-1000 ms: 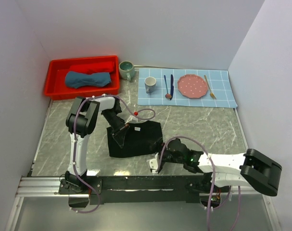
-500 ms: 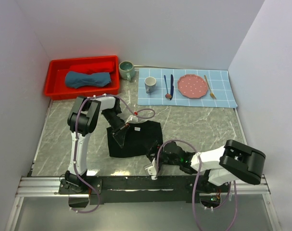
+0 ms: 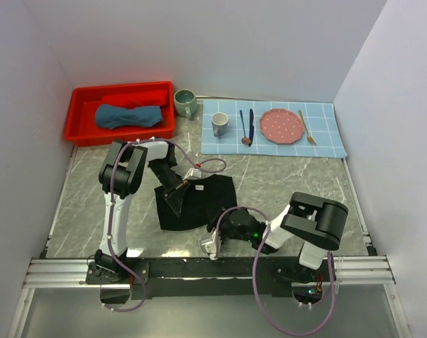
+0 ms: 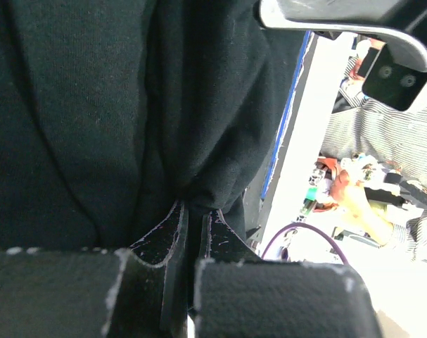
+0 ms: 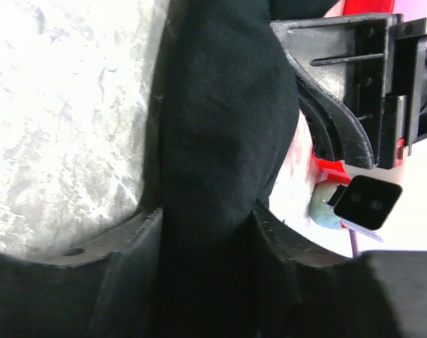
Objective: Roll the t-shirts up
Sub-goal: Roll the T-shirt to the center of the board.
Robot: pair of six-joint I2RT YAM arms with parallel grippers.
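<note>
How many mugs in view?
2. Green mug sits just right of the red bin; grey mug stands on the left end of the placemat. No sign of any hidden ones.

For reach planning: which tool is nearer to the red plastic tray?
Left. The left tool pinches the black cloth t-shirt nearer the red plastic tray; the right tool straddles the shirt's near edge, farther away.
</note>
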